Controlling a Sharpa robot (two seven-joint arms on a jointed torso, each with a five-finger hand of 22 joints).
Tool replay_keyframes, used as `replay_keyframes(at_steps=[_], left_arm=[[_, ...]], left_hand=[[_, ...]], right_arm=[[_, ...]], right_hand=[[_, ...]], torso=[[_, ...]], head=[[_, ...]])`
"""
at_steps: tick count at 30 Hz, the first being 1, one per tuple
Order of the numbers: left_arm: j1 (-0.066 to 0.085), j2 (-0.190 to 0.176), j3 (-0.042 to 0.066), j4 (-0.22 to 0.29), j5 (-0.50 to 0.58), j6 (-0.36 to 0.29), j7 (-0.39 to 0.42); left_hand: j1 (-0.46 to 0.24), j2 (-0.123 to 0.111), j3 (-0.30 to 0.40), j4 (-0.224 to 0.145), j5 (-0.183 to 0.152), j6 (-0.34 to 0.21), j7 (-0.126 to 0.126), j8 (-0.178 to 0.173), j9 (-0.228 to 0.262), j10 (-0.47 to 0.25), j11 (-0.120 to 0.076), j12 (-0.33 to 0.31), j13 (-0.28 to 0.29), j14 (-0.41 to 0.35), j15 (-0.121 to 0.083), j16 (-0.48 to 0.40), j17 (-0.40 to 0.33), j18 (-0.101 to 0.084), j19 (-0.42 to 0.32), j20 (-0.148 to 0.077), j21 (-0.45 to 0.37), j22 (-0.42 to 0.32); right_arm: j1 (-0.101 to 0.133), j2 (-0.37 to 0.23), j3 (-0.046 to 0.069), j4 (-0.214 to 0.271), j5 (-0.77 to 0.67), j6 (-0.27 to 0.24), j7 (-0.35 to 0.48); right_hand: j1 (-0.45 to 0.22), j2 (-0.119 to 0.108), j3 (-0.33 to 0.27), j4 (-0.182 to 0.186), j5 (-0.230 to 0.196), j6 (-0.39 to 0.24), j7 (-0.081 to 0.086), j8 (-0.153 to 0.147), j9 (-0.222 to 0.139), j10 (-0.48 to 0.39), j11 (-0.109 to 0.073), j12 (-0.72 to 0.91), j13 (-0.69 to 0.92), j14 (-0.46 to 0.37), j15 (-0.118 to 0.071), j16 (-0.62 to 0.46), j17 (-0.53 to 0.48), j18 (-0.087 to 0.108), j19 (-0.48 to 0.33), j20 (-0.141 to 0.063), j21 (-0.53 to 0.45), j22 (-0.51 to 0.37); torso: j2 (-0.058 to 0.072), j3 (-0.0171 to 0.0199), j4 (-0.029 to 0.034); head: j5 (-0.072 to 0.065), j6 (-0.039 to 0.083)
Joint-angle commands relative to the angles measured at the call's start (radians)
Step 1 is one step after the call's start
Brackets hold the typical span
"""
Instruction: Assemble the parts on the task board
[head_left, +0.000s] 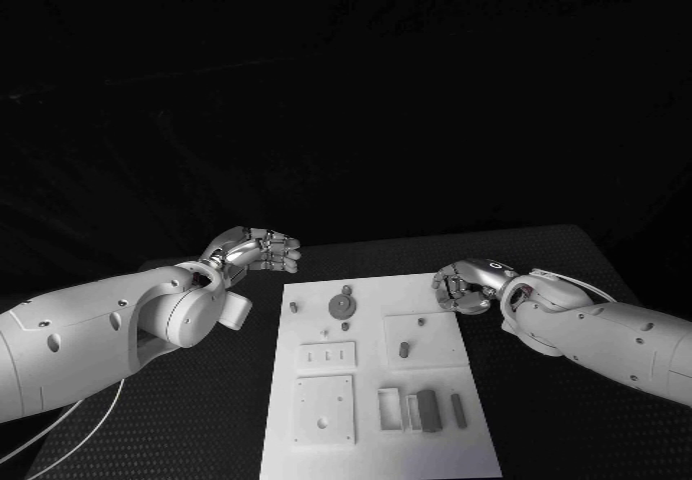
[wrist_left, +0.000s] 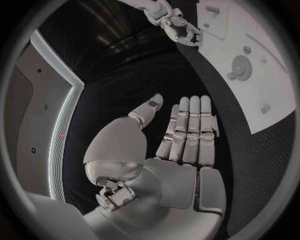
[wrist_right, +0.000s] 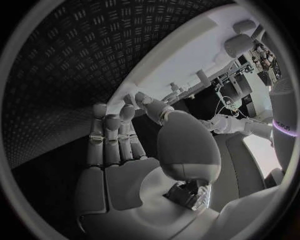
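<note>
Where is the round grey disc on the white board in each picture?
Head view: the round disc sits near the far end of the task board, between the two hands.
Left wrist view: the disc lies on the board beyond the left hand.
Right wrist view: I cannot pick it out for certain.
Shared landmark: the white task board.

The task board (head_left: 378, 420) lies mid-table (head_left: 173, 430), left hand (head_left: 257, 250) and right hand (head_left: 464, 287) flanking its far end.

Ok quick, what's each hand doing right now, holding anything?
Left hand: open, fingers straight, holding nothing, off the task board's left edge.
Right hand: open, fingers extended, holding nothing, at the board's right edge.
</note>
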Motion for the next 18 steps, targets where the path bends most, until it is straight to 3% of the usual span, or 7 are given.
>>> replay_keyframes(at_steps=[1,8,9,18], left_arm=[[0.001,0.0,0.001,0.003,0.004,0.01,0.007],[0.001,0.002,0.001,0.0,0.004,0.009,0.006],[0.001,0.002,0.001,-0.001,0.004,0.009,0.007],[0.001,0.002,0.001,-0.001,0.004,0.01,0.006]], left_hand=[[-0.006,0.001,-0.005,-0.001,0.004,-0.001,0.003,-0.004,0.001,0.008,0.001,-0.004,0.001,0.0,0.008,-0.005,0.002,0.008,0.001,0.008,-0.007,0.001],[-0.004,0.002,-0.005,-0.002,0.004,-0.002,0.003,-0.005,0.002,0.007,0.001,-0.005,0.001,0.0,0.008,-0.006,0.002,0.009,0.001,0.008,-0.007,0.001],[-0.004,0.002,-0.005,-0.002,0.004,-0.002,0.003,-0.005,0.002,0.008,0.001,-0.005,0.001,0.0,0.008,-0.006,0.002,0.009,0.001,0.008,-0.007,0.002],[-0.003,0.002,-0.004,-0.003,0.004,-0.002,0.003,-0.005,0.002,0.008,0.001,-0.005,0.002,0.0,0.008,-0.007,0.003,0.009,0.001,0.008,-0.008,0.002]], right_arm=[[-0.002,0.001,0.0,-0.002,0.007,0.009,0.005],[-0.004,0.005,0.0,-0.003,-0.003,0.01,0.003],[-0.005,0.005,0.0,-0.004,-0.006,0.011,0.003],[-0.008,0.007,0.0,-0.005,-0.017,0.013,0.0]], right_hand=[[-0.008,-0.004,-0.005,0.001,0.002,0.086,0.029,0.006,0.001,-0.083,0.015,0.006,-0.002,0.005,0.0,0.006,0.001,0.013,0.007,-0.002,0.006,0.007],[-0.008,-0.005,-0.005,0.001,0.002,0.086,0.029,0.006,0.001,-0.083,0.015,0.006,-0.002,0.005,0.0,0.006,0.002,0.013,0.007,-0.002,0.006,0.007],[-0.007,0.005,-0.003,0.003,0.002,0.113,0.023,0.022,0.009,-0.08,0.007,0.009,-0.003,0.009,-0.004,0.008,0.003,0.013,0.009,-0.004,0.008,0.009],[-0.01,0.037,-0.004,0.001,0.002,0.16,0.0,0.048,0.028,-0.061,-0.011,0.029,-0.009,0.026,-0.022,0.024,0.016,0.013,0.025,-0.014,0.022,0.018]], torso=[[0.0,-0.0004,0.0003],[0.001,-0.0002,-0.0011],[0.001,-0.0003,-0.0007],[0.0,-0.0005,-0.0003]], head=[[0.001,-0.002],[0.002,-0.004],[0.001,-0.005],[0.001,-0.009]])
